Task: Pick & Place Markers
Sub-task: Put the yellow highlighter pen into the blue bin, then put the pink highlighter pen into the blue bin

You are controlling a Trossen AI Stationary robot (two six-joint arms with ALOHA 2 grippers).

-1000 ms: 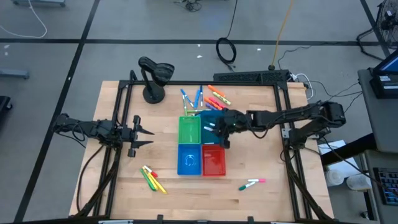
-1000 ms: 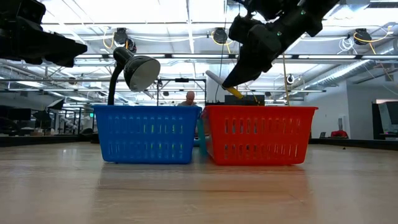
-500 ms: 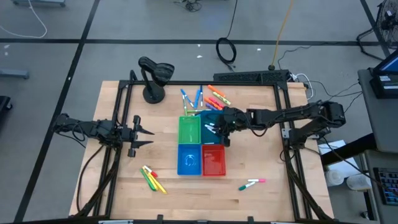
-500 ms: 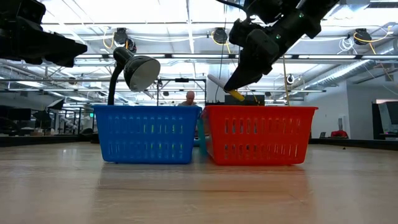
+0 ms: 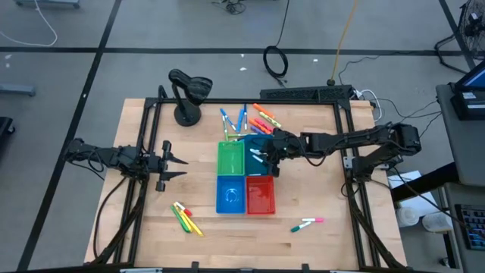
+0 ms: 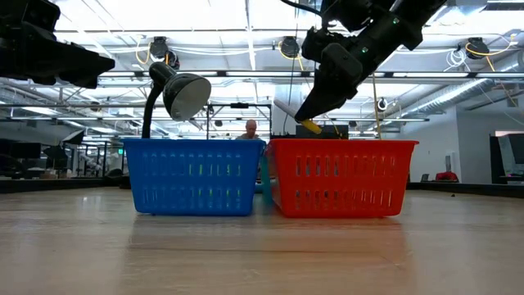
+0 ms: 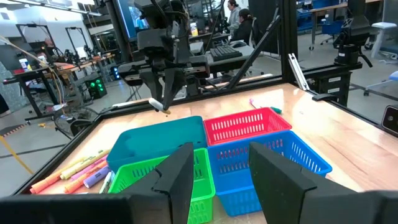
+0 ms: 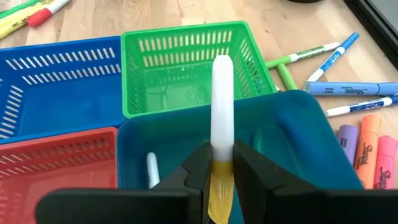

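R gripper point(image 8: 216, 163) jaws clamp white marker point(image 8: 221, 106) over teal bin point(image 8: 298, 134); L gripper point(image 5: 168, 161) parted, idle.

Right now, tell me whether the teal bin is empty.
Not empty. The right wrist view shows one white marker lying inside the teal bin, beside the jaws.

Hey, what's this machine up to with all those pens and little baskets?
It is sorting markers into bins. The right gripper pinches a white marker with a yellow end and holds it above the teal bin, which already has one marker inside. The left gripper waits open at the table's left side. More markers lie loose on the table.
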